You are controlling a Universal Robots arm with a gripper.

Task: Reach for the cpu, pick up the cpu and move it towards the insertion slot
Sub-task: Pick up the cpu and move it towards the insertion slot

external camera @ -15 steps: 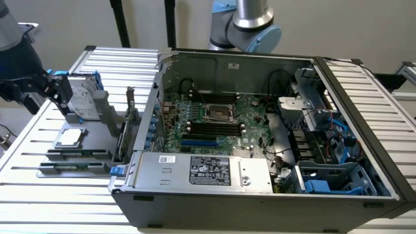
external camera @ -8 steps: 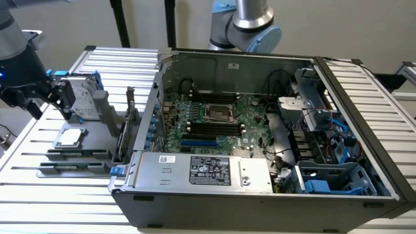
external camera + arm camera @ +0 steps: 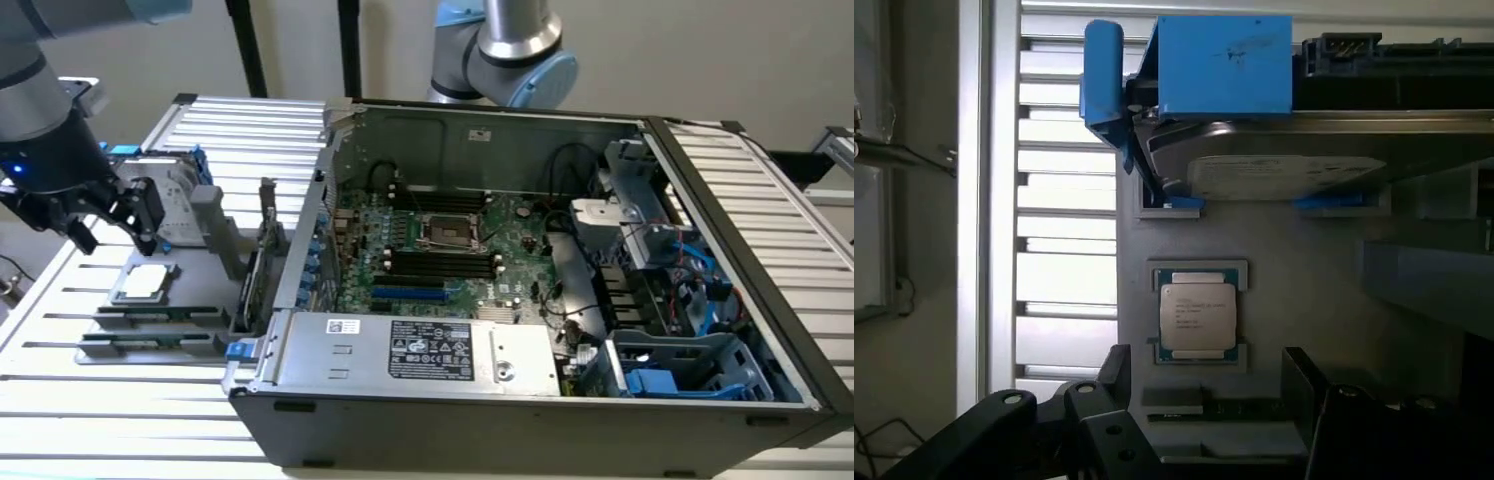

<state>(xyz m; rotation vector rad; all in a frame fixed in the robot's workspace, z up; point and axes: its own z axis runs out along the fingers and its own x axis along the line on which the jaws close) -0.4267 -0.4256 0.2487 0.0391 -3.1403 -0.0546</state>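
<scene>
Outside the computer case [image 3: 534,420], off its side wall on the exterior view's left: the gripper [image 3: 114,238], black fingers [image 3: 144,225] spread wide, nothing pinched between them. Hanging above the cpu [image 3: 144,283], apart from it, no contact. Seen from the wrist: the same spread gripper [image 3: 1206,360], the cpu [image 3: 1197,315] lying beyond the line between the two fingertips, silver top up, printed text across it, paler rim around.

Cpu seated flat in a square recess of a grey tray [image 3: 187,290], just beside that same case wall.

Also on the tray:
- A silver hard drive [image 3: 1284,170] in a blue bracket [image 3: 1194,65], beyond the cpu toward the case's far end in the exterior view.
- Toward the case's near end, two long green strips [image 3: 147,312], likely memory sticks, though too small to be sure.

Inside the open-topped case, on the green motherboard [image 3: 514,225]: the insertion slot [image 3: 447,232], silver frame, dark centre, flanked by long black memory slots [image 3: 441,265]. Well apart from the gripper, the case wall between them. A long blue slot [image 3: 411,294] closer to the case's power supply [image 3: 414,350], a labelled silver box across the near end.

Under case and tray alike: a white slatted table [image 3: 80,400].
</scene>
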